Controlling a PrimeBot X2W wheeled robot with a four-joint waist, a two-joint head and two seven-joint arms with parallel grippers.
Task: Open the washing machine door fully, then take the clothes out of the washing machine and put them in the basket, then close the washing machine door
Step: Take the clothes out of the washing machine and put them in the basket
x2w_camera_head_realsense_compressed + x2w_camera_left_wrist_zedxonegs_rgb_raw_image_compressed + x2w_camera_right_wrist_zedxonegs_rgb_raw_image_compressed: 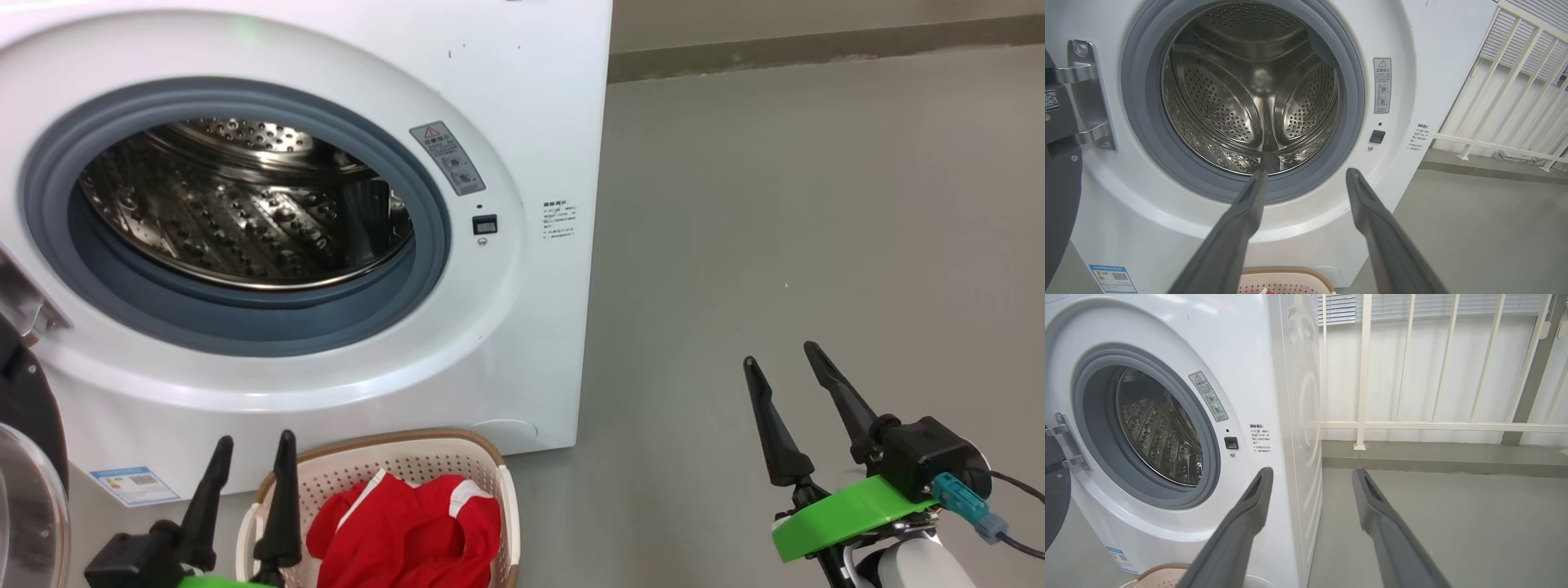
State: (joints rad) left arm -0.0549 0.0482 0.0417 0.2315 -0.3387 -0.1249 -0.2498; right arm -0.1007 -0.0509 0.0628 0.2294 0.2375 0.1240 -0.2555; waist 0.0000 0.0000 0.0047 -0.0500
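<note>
Head view: big white front-loading washing machine (pixel 539 98), round black-rimmed glass door (pixel 24 457) swung open at the left. Red, white-striped clothes (pixel 408 531) sit in the cream perforated plastic basket (pixel 384 441) in front. The left hand (pixel 255 438) hovers by the basket, the right hand (pixel 780 354) over grey floor (pixel 816 204), both spread wide, empty. Left wrist view: fingers (pixel 1241 228) point into the steel drum (pixel 1249 102). Right wrist view: fingers aim past the machine's corner.
</note>
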